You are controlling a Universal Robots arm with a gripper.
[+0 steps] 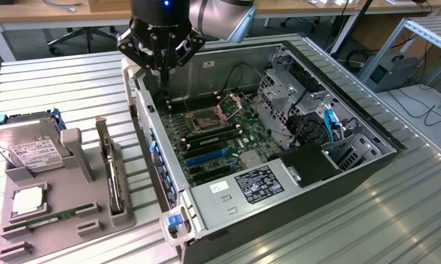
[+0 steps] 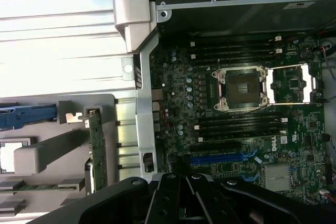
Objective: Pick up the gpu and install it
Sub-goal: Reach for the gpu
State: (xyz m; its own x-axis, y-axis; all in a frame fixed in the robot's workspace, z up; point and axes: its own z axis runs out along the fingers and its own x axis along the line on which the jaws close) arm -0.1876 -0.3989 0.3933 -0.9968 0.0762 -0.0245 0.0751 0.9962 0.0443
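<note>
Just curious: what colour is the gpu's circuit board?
Green; the gpu shows it best in the wrist view.

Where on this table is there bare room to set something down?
Bare table at the exterior view's right of the computer case, and the stretch behind the parts tray. Crowded: the tray, with hard drive and gpu, and the case's inside.

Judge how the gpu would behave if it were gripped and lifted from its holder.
Probably stiff: the gpu is a flat circuit board with a metal end bracket. Likely to tip if pushed sideways, as it stands thin and edge-on in the holder. Possibly fragile, since its green board is bare in the wrist view.
</note>
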